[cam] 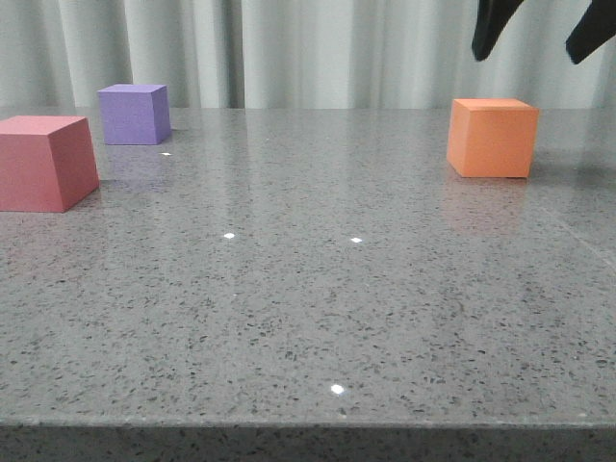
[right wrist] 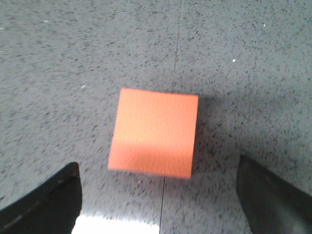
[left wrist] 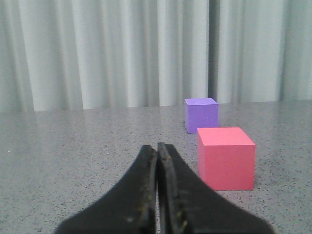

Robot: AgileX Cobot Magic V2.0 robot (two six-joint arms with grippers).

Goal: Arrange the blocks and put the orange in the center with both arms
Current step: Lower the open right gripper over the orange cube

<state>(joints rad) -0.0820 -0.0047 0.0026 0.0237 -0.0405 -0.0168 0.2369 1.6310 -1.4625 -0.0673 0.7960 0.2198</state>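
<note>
A grey speckled stone table (cam: 308, 308) is backed by pale pleated curtains (cam: 318, 53). The orange cube (cam: 492, 137) is located toward the far right corner of the surface. The right gripper (cam: 544, 34) is held above the cube, not touching it, with its fingers spread wide. The pinkish-red cube (cam: 43, 162) lies at the left edge, the purple cube (cam: 134, 114) behind it. The left gripper (left wrist: 157, 151) is seen closed on nothing, near the pinkish-red cube.

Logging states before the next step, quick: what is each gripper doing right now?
Left gripper: shut, holding nothing.
Right gripper: open, above the orange cube, not touching it.
</note>
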